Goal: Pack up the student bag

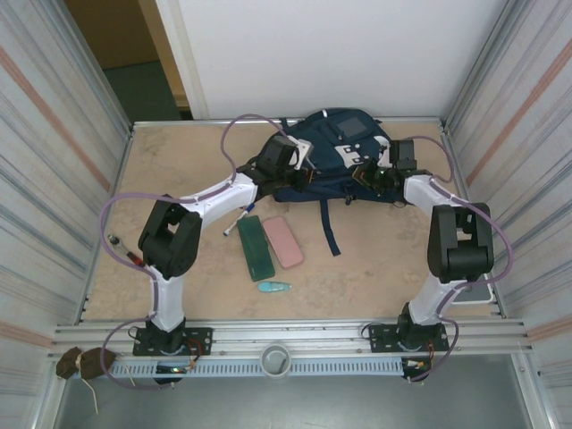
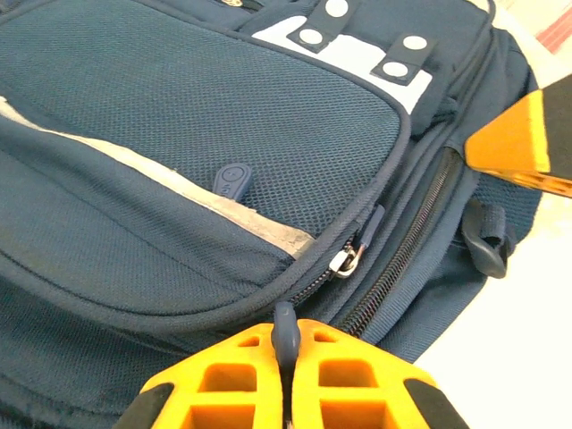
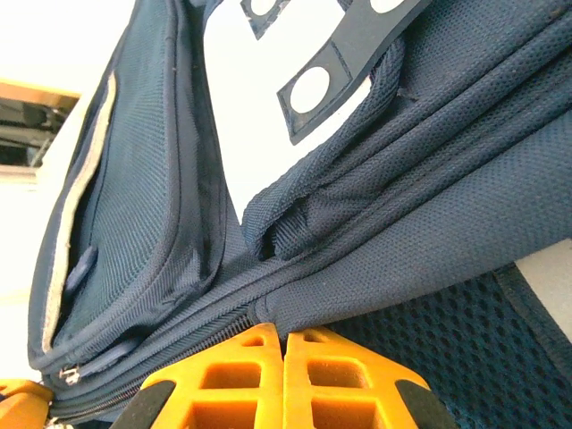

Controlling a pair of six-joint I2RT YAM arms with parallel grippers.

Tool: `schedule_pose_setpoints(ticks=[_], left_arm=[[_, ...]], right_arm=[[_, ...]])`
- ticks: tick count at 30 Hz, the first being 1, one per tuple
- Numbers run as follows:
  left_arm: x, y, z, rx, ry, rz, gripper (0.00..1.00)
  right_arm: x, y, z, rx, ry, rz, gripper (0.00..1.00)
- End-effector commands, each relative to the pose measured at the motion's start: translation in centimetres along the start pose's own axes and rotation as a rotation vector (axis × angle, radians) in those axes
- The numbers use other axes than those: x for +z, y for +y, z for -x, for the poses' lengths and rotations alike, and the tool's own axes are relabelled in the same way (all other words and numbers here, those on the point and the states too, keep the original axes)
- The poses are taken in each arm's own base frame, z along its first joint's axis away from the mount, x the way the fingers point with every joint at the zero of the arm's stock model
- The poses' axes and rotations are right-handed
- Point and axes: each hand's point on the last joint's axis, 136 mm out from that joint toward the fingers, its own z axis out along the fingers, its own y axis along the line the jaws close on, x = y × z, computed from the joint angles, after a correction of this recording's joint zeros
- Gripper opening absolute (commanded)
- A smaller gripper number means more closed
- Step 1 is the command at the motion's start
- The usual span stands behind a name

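Recorded a beige, mottled desk (image 1: 384, 259), boxed in by ribbed metal side walls (image 1: 54, 134) and a plain white back wall (image 1: 340, 54). Found the large navy blue fabric backpack (image 1: 332, 147) (image 2: 223, 107) (image 3: 429, 214) lying at the far centre of the desk, between both arms. Noted fine woven mesh panels, a thin pale stripe (image 2: 134, 170), smooth white label patches (image 3: 259, 116) and coiled zip teeth.

Found the left end effector (image 1: 299, 168) (image 2: 286, 357), with orange ribbed fingers, pinching a dark blue zipper pull (image 2: 284, 329) at the pocket edge. Found the right end effector (image 1: 368, 174) (image 3: 284, 349) pressed together against a folded seam; could not tell whether fabric was caught.

Logged on bare desk nearer the arms: a dark green rectangular case (image 1: 256, 248) just beside a pink rounded case (image 1: 283, 241), a white pen (image 1: 237, 222) and a small teal oblong (image 1: 274, 287).
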Motion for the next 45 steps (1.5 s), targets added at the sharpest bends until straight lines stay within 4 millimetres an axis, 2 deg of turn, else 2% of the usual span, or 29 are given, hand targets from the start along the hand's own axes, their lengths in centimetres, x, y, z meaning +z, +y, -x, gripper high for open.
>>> schedule_pose_setpoints(ticks=[1,3,6,9,12,15,17,19,21,23,26,31,34,36,39,42,45], left_arm=[[-3.0,-4.0,4.7,0.005,-0.104,-0.109,0.00],[-3.2,-5.5,5.3,0.017,-0.117,-0.131,0.00],[-3.3,-7.2,5.9,0.038,-0.129,-0.147,0.00],[-3.1,-7.8,5.8,0.052,-0.125,-0.148,0.00],[-2.8,-8.2,5.4,0.057,-0.114,-0.153,0.00],[-2.7,-8.7,5.0,0.063,-0.105,-0.163,0.00],[-2.7,-8.8,4.6,0.066,-0.097,-0.170,0.00],[-2.9,-9.0,4.3,0.070,-0.093,-0.173,0.00],[-3.0,-8.8,3.8,0.075,-0.087,-0.170,0.00],[-3.4,-8.2,3.6,0.086,-0.089,-0.150,0.00],[-3.8,-6.0,3.1,0.081,-0.089,-0.097,0.00],[-4.6,0.5,2.7,0.009,-0.099,0.012,0.00],[-4.8,3.8,2.3,-0.032,-0.105,0.058,0.00],[-4.9,5.3,2.2,-0.052,-0.106,0.072,0.00],[-5.0,5.2,2.6,-0.058,-0.110,0.052,0.00],[-5.2,2.9,3.7,-0.071,-0.136,-0.031,0.00],[-5.5,-0.1,5.0,-0.066,-0.158,-0.108,0.00]], right_arm=[[-1.7,0.4,2.7,-0.058,-0.062,-0.023,0.04],[-2.6,0.6,2.3,-0.059,-0.060,-0.025,0.16],[-3.7,0.9,0.6,-0.062,-0.050,-0.012,0.37],[-4.3,0.8,-1.3,-0.062,-0.038,-0.008,0.49],[-3.7,1.0,-2.4,-0.031,-0.024,0.022,0.63],[-2.2,0.7,-2.9,-0.013,-0.012,0.003,0.69],[-1.2,0.5,-2.8,0.001,-0.015,-0.001,0.68],[-0.5,0.3,-2.3,0.008,-0.027,-0.008,0.59],[-0.5,-0.3,-1.6,0.007,-0.058,-0.039,0.33],[-0.9,-0.9,-0.8,0.000,-0.092,-0.065,0.15],[-1.8,-2.0,0.2,-0.013,-0.124,-0.100,0.00],[-3.2,-4.0,1.5,-0.023,-0.142,-0.137,0.00],[-3.2,-4.1,1.9,-0.031,-0.118,-0.115,0.00],[-2.9,-3.9,2.1,-0.041,-0.094,-0.104,0.00],[-2.0,-3.0,2.8,-0.048,-0.062,-0.080,0.00],[-1.7,-2.4,4.1,-0.048,-0.058,-0.084,0.02],[-3.1,-1.4,5.7,-0.053,-0.092,-0.096,0.20]])
